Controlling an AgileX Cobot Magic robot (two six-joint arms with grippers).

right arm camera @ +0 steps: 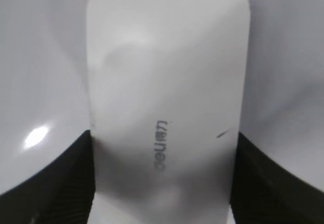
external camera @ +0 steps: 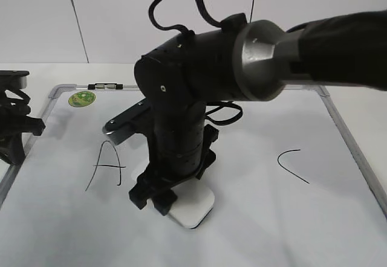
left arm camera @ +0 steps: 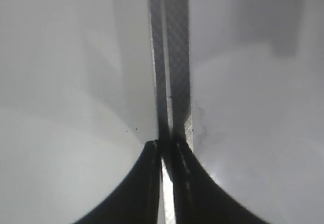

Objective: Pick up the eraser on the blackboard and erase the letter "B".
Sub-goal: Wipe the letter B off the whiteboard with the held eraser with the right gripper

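The eraser (external camera: 195,209) is a white rounded block lying flat on the blackboard (external camera: 260,225) between the "A" and the "C". My right gripper (external camera: 156,198) reaches across the middle and is shut on it. In the right wrist view the eraser (right arm camera: 167,92) fills the frame, and the two dark fingers (right arm camera: 162,183) press its two sides. The letter "B" is hidden behind the right arm. My left gripper (external camera: 13,131) is at the board's left edge. In the left wrist view its fingers (left arm camera: 166,150) are shut over the grey frame strip (left arm camera: 172,72).
A black "A" (external camera: 107,165) is left of the eraser and a "C" (external camera: 291,165) is to the right. A round green sticker (external camera: 81,98) sits at the board's far left corner. The grey frame (external camera: 357,152) runs along the right side.
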